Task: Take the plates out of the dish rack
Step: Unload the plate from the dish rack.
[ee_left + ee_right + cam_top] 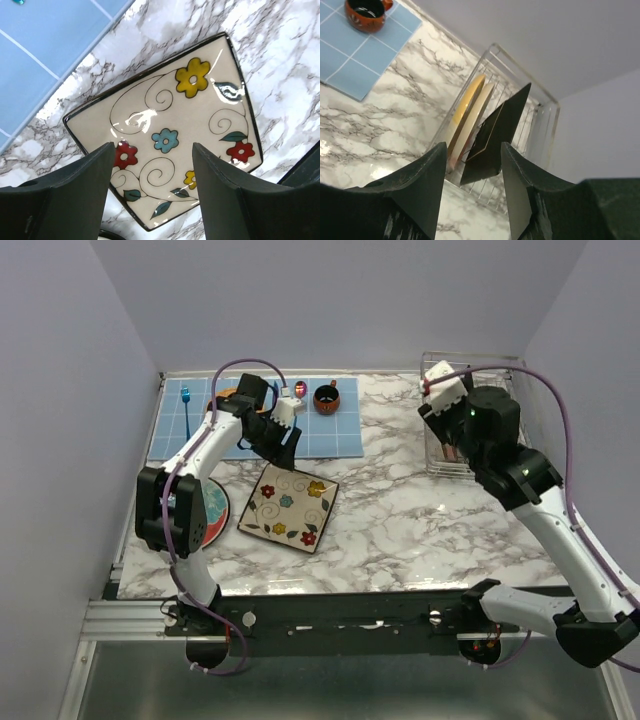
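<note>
The square cream floral plate (288,508) lies flat on the marble table; it fills the left wrist view (170,120). My left gripper (283,452) (152,165) hovers open and empty just above its far edge. A round red plate with a teal centre (214,508) lies left of it, partly under my left arm. The dish rack (436,462) stands at the back right. In the right wrist view the rack (546,125) holds a cream-yellow plate (466,102), a beige plate (476,120) and a square dark plate (501,131) on edge. My right gripper (452,445) (472,170) is half open and closing on the square dark plate.
A blue tiled mat (250,430) lies at the back left with an orange-brown cup (326,398) (367,11), a blue utensil (186,405) and an orange disc (224,400) half hidden by my left arm. Walls close in on both sides.
</note>
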{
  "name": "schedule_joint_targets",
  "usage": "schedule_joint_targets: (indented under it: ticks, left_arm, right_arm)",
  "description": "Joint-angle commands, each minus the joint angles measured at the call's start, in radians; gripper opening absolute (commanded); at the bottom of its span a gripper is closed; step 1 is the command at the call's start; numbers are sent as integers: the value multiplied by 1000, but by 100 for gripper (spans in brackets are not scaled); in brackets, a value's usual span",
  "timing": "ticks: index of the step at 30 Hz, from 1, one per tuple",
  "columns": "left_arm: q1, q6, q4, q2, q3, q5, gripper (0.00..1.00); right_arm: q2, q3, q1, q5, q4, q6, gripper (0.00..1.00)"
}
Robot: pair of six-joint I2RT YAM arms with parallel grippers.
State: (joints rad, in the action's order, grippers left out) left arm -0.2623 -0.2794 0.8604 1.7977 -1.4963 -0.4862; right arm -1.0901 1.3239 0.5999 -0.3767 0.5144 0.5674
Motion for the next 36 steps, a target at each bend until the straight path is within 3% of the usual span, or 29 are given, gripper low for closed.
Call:
schedule_joint_targets:
  ticks: [1, 14, 36]
  left_arm:
    - [-12, 11, 3, -47, -27, -38, 72]
    - [-12, 11, 3, -119, -24, -74, 73]
    - [-12, -3, -8, -113, -4, -86, 73]
  right_arm:
    - [-59, 78, -127, 165, 151, -221, 55]
    - [-113, 14, -385, 355, 101, -299, 53]
    - [-205, -2, -565, 409, 44, -291, 58]
